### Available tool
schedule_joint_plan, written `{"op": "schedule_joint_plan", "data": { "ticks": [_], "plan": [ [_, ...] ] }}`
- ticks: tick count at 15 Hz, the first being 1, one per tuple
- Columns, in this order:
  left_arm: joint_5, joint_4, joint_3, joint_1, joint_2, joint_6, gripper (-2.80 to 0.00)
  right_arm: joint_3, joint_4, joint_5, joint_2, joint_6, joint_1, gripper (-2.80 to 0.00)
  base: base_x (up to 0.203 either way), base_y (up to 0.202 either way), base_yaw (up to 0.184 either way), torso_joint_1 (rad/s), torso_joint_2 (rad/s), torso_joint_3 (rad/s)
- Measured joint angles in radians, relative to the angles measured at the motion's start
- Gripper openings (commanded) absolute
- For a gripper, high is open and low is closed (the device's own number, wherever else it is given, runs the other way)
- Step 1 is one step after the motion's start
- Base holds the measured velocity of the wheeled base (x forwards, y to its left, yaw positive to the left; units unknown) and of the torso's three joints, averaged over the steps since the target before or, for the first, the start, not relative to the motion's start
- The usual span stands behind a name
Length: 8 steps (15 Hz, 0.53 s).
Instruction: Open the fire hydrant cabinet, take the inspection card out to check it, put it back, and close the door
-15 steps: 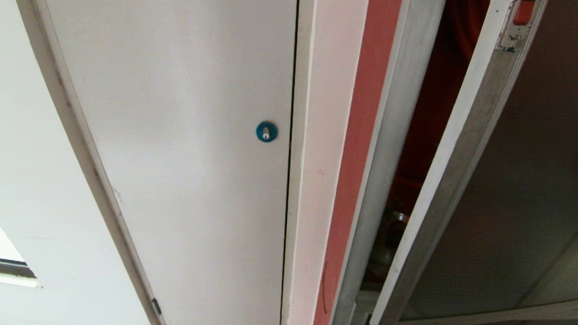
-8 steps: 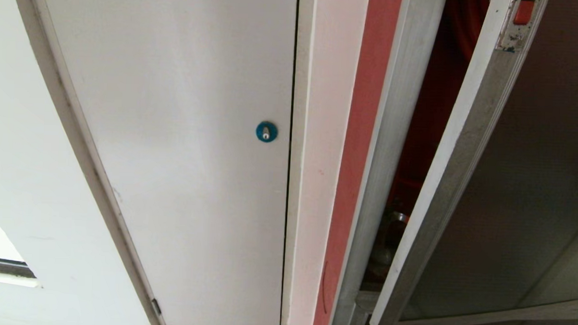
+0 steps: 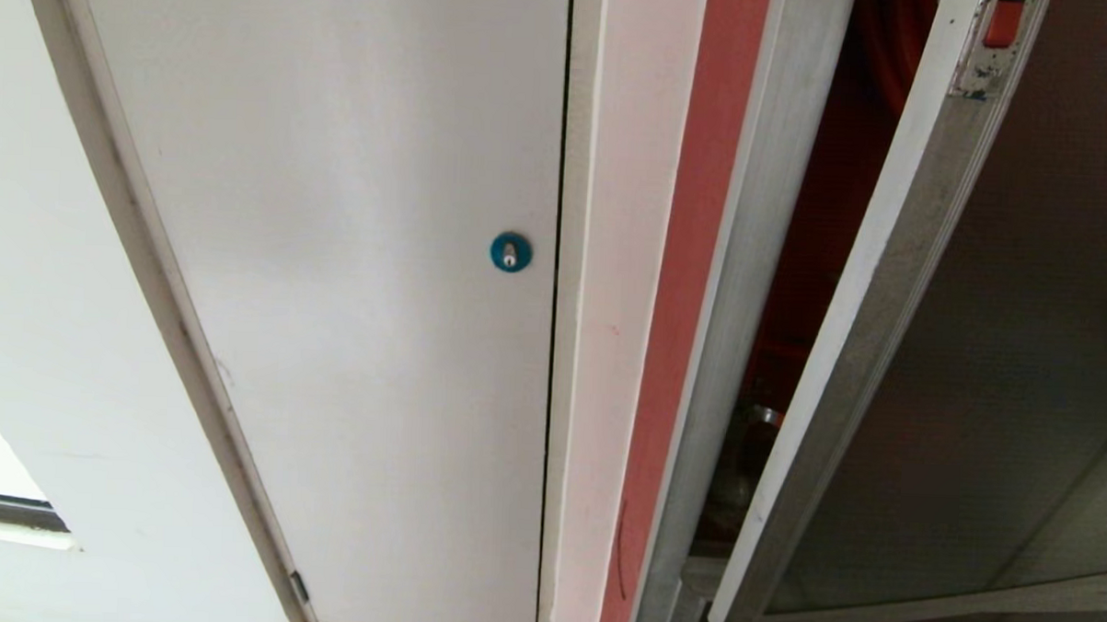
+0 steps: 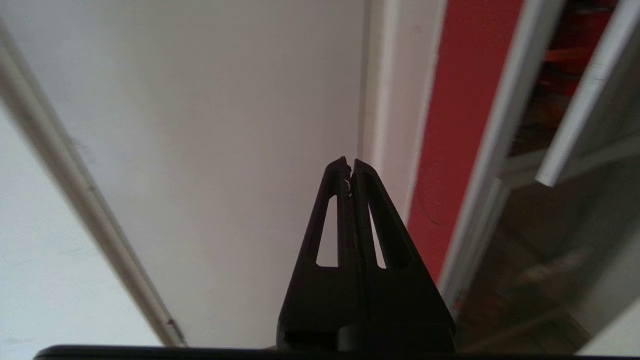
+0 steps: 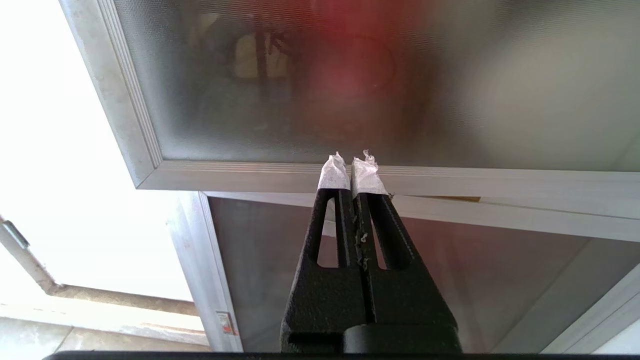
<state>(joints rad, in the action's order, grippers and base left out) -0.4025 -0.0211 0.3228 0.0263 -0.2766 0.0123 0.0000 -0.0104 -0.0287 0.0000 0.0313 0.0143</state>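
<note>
The fire hydrant cabinet [image 3: 748,263] has a silver frame with a dark red inside showing through a gap. Its door [image 3: 1003,363], dark glass in a silver frame, stands ajar at the right, with a small red latch [image 3: 1003,23] at its top edge. No inspection card shows. Neither gripper appears in the head view. My left gripper [image 4: 350,162] is shut and empty, pointing at the white jamb left of the cabinet [image 4: 500,150]. My right gripper [image 5: 351,162], its tips wrapped in white tape, is shut and empty in front of the door's [image 5: 350,75] bottom rail.
A plain white door [image 3: 335,248] with a round blue lock [image 3: 510,251] fills the left of the head view. A red wall strip [image 3: 704,215] runs between it and the cabinet. Below the glass door is a lower dark panel [image 5: 500,280] with a small orange label [image 5: 226,322].
</note>
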Motion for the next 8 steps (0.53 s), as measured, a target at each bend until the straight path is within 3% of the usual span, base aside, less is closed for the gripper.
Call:
{"op": "schedule_joint_plan", "data": {
  "ticks": [5,8],
  "plan": [
    [-0.172,0.0,0.139,0.023,-0.256,0.01,-2.8,0.0,0.0,0.0,0.0,0.0,0.0,-2.8,0.0,0.0,0.0,0.0,0.0,0.0],
    [-0.209,-0.002,0.276,0.131,-0.418,0.054,-2.8,0.0,0.0,0.0,0.0,0.0,0.0,-2.8,0.0,0.0,0.0,0.0,0.0,0.0]
  ]
}}
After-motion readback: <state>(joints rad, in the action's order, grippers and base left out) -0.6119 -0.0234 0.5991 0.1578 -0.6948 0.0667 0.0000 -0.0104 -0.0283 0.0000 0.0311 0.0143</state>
